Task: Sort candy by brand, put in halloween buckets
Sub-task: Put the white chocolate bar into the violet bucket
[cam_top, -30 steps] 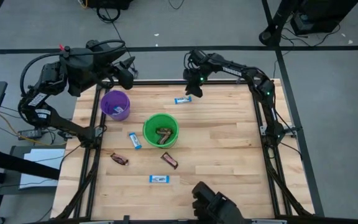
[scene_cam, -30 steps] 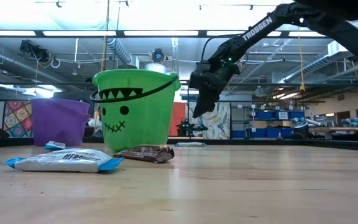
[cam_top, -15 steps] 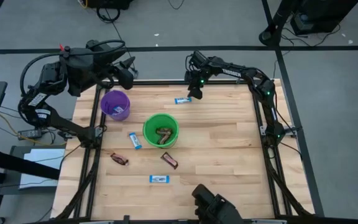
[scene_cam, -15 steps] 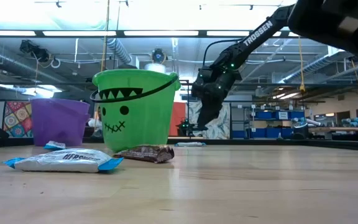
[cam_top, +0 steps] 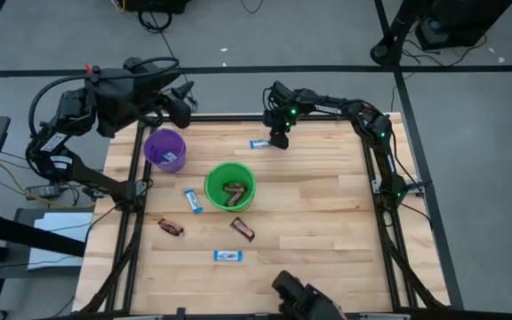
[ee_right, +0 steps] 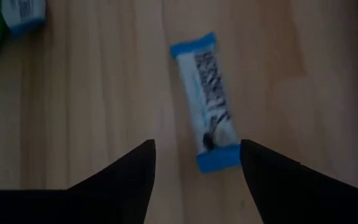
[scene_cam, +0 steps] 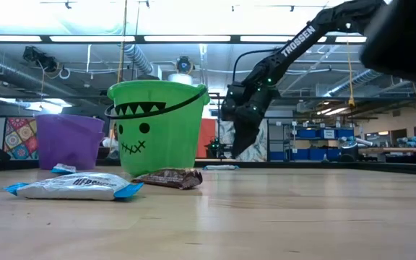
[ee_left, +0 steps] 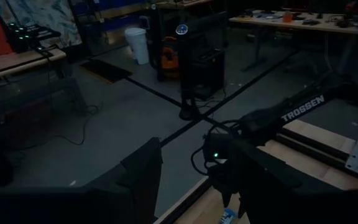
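High view: overhead, straight down, whole table (cam_top: 327,213). Low view: tabletop height, level. Right wrist view: close above blue bar (ee_right: 207,99), shared with high view (cam_top: 261,144).

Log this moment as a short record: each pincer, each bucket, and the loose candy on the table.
right pincer: open, over the blue-and-white bar at the table's far edge, not holding it
left pincer: parked off the table's far left corner, beyond the purple bucket
green bucket: holds dark brown bars
purple bucket: holds a light blue-wrapped bar
loose candy: three blue-and-white bars, two dark brown bars
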Available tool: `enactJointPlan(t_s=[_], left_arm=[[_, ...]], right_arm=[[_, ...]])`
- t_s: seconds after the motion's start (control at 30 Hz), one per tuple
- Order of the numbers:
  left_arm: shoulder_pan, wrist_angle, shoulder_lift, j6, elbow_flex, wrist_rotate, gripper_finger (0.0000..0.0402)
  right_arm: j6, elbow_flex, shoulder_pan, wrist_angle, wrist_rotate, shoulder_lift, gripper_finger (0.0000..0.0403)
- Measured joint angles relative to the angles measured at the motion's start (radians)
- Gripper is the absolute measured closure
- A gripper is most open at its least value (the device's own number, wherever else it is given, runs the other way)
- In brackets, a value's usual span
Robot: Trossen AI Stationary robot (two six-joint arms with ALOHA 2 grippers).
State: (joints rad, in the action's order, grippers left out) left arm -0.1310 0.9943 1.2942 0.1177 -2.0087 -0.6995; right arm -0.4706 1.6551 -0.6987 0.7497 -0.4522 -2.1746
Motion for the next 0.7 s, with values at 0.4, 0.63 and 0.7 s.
enactJointPlan(t_s=[0.4, 0.63, 0.7], left_arm=[[0.000, 0.000, 0.000, 0.000, 0.000, 0.014, 0.0209], [0.000, 0.000, 0.000, 0.010, 0.000, 0.015, 0.0209], [0.000, 0.000, 0.000, 0.018, 0.000, 0.016, 0.0209]], right_arm=[[0.000, -0.037, 0.024, -0.047, 0.022, 0.000, 0.0159], [0.006, -0.037, 0.031, -0.092, 0.059, 0.000, 0.0159], [0.006, -0.037, 0.031, -0.091, 0.059, 0.000, 0.0159]])
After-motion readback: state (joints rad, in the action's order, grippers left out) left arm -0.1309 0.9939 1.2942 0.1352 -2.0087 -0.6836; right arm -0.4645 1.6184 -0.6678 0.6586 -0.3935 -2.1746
